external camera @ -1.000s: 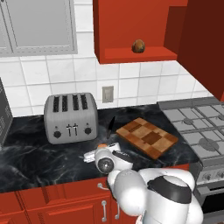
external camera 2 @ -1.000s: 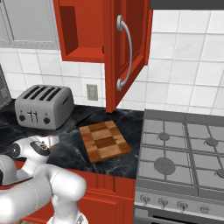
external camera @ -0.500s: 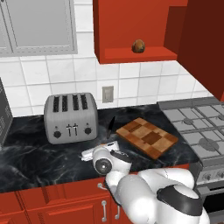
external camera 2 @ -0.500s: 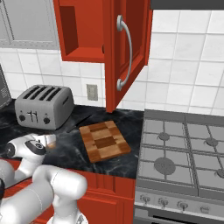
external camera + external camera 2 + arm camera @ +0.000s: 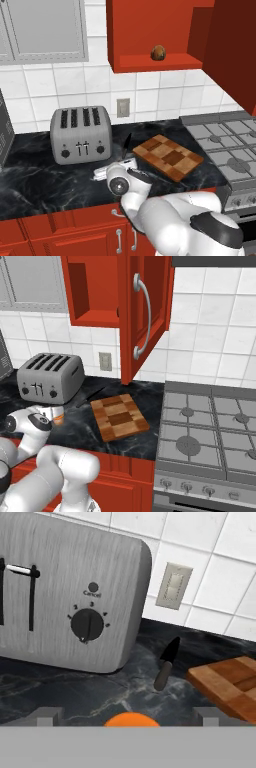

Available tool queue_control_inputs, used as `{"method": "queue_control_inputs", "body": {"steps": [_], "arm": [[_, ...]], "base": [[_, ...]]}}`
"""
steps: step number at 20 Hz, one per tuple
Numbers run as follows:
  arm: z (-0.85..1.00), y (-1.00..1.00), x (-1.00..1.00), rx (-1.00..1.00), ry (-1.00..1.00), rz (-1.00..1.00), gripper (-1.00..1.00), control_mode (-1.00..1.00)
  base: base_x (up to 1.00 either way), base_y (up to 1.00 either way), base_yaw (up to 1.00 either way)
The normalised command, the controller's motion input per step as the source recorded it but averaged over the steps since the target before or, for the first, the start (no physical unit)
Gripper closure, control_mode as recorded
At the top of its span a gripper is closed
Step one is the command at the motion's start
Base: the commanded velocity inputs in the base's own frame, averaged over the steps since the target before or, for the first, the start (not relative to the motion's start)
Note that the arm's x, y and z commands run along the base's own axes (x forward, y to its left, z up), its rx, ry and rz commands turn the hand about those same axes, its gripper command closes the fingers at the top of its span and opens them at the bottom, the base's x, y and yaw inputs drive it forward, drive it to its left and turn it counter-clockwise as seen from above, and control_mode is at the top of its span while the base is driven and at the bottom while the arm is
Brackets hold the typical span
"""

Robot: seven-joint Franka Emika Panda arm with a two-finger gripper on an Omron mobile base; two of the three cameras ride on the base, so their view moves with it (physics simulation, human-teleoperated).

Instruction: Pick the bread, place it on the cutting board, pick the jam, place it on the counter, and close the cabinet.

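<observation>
On the counter (image 5: 45, 180), in front of the toaster (image 5: 81, 133), the gripper (image 5: 128, 714) sat low over the black marble surface. In the hand view the jam (image 5: 131, 720) appeared as an orange dome between the two finger tips, with a grey tip well out to each side, so the fingers stood spread and were not pressed against the jar. In the right base view the jam (image 5: 58, 418) showed as a small orange patch at the front of the white hand, resting at counter level.

The bread (image 5: 158, 52) lay on the shelf inside the cabinet (image 5: 150, 35), a round brown loaf near the shelf's front edge. The cabinet door (image 5: 145, 316) stood swung open toward the stove (image 5: 210, 426), its silver handle (image 5: 145, 318) facing the room.

The cutting board (image 5: 167, 156) lay flat on the counter between the toaster and the stove, with nothing on its checkered top. A black-bladed knife (image 5: 166, 662) lay on the counter between the toaster and the board, just beside the board's far left corner. A wall outlet (image 5: 173, 586) was set in the white tiles behind the toaster.
</observation>
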Motion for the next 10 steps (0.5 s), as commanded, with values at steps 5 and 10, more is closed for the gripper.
{"method": "queue_control_inputs", "body": {"steps": [5,10], "arm": [[0.12,-0.16,0.00,0.00,0.00,0.00,-1.00,-1.00],[0.12,-0.22,0.00,0.00,0.00,0.01,-1.00,-1.00]], "base": [[0.00,0.00,0.00],[0.00,0.00,0.00]]}}
